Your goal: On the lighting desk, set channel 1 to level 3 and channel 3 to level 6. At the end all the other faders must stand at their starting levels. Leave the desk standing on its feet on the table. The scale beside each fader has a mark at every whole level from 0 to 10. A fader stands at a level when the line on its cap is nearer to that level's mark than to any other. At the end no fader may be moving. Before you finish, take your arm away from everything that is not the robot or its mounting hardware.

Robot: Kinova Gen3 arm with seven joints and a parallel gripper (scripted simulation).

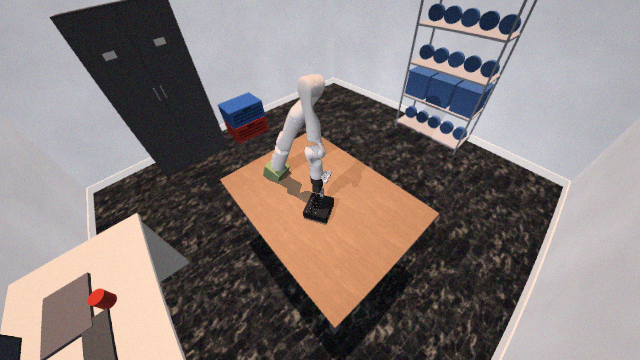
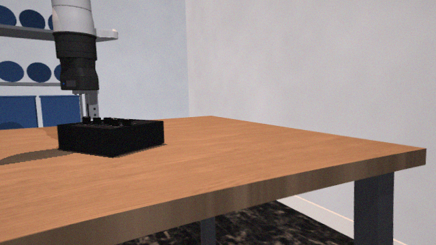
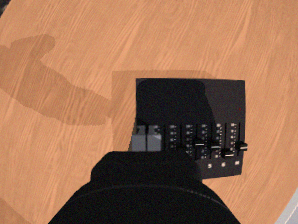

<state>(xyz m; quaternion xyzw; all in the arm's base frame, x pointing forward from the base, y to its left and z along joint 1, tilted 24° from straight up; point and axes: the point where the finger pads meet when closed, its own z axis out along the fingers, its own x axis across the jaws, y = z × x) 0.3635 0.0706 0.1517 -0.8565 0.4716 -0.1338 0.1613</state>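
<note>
The black lighting desk [image 1: 318, 208] stands flat on the wooden table; it also shows in the exterior view [image 2: 110, 136] and in the wrist view [image 3: 189, 125]. Several fader caps [image 3: 216, 145] sit in a row along its near edge in the wrist view, at differing positions; the levels are too small to read. My gripper [image 2: 89, 113] is shut, fingers pointing straight down at the desk's end, with the tips [image 3: 147, 140] at the leftmost fader lane. I cannot tell whether they touch a cap. Nothing is between the fingers.
The arm's green base [image 1: 276, 171] stands near the middle of the table's back-left edge. A shelf rack with blue boxes [image 1: 452, 75] is behind the table, a dark cabinet [image 1: 145, 85] and blue and red crates [image 1: 243, 117] to the left.
</note>
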